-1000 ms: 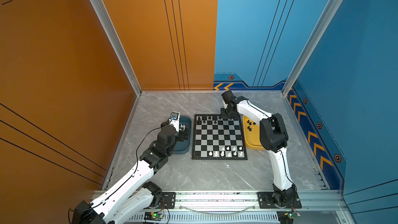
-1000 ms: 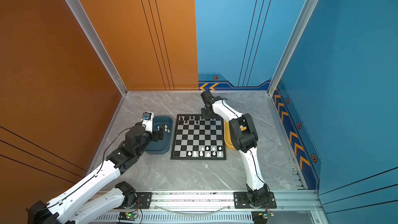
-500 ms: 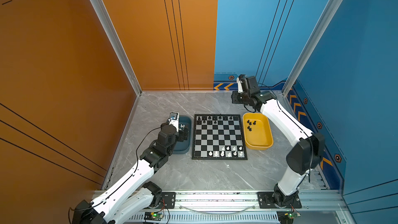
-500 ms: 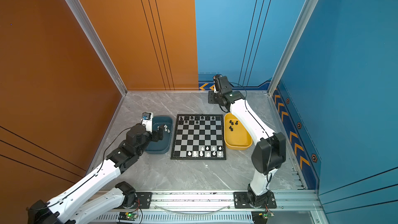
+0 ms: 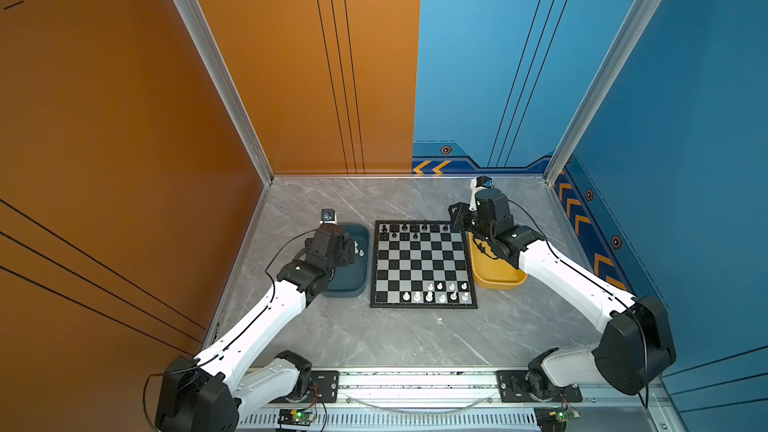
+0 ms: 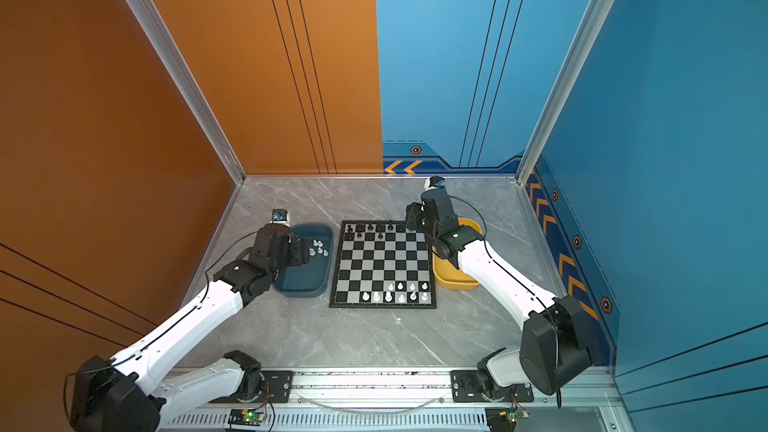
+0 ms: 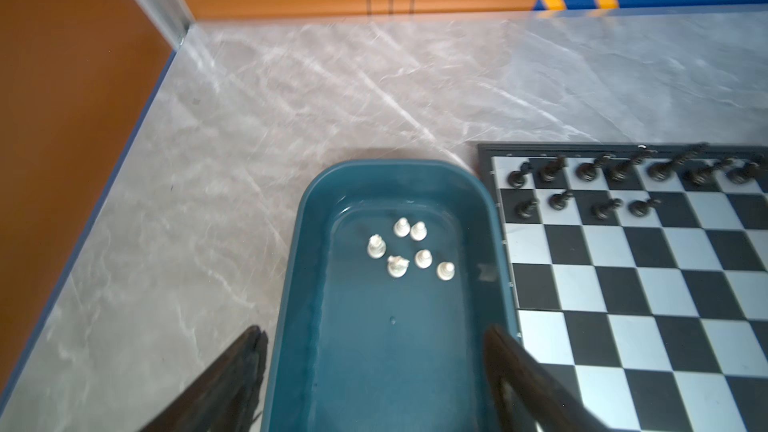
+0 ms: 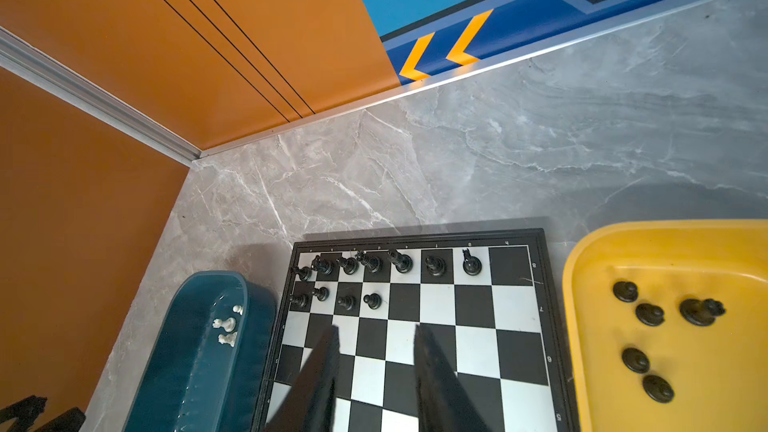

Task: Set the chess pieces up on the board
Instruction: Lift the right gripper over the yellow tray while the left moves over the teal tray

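A: Straight to the board (image 5: 415, 268), flat in the middle of the marble tabletop (image 5: 374, 338). Seven black chessmen (image 8: 401, 261) standing along its far edge, only the far right corner square bare, plus four black pawns (image 8: 372, 300) one row in, bunched toward the far left corner.

B: And white chessmen (image 5: 442, 297) in two rows at the near edge, crowding the near right corner. Plenty of bare squares between the two camps.

A: On to the left gripper (image 7: 374, 330): hanging above the dark teal tray (image 7: 299, 284), just beside the board's left edge, spread wide and gripping nothing. Six white pieces (image 7: 397, 265) clustered toward that tray's far end.

B: Then the right gripper (image 8: 374, 330): raised near the board's far right corner, fingers (image 8: 324, 359) a narrow gap apart, nothing pinched there either.

A: Just beside the board's right edge, a yellow tray (image 8: 575, 305), five black pieces (image 8: 649, 313) loose inside.
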You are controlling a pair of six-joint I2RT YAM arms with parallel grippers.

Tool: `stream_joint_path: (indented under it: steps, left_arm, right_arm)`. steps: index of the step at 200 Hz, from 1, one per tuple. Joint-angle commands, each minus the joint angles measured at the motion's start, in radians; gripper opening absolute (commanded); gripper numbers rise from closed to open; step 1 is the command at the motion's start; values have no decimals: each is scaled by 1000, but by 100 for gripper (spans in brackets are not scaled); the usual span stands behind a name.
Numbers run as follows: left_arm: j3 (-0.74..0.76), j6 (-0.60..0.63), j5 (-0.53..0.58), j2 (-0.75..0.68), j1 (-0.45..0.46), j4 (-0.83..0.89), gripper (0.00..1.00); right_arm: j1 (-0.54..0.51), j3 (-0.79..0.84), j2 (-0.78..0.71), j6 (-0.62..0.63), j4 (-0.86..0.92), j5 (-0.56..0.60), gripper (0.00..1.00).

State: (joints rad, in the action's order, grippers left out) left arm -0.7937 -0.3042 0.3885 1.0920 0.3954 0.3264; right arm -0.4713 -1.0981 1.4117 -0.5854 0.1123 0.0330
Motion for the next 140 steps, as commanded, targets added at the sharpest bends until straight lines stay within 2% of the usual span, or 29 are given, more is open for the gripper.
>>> stream_joint_path:
  steps: [1,48,140]
  left_arm:
    - [-34,-66,-59,28,-48,80,82]
    - [-89,-103,-133,129,-127,148,79]
    - [-204,-99,-203,385,-167,146,67]
  right_arm:
    - [-3,1,-46,-13,-70,35,33]
    - [2,17,-75,14,-43,49,33]
    - [32,48,-92,19,-61,44,34]
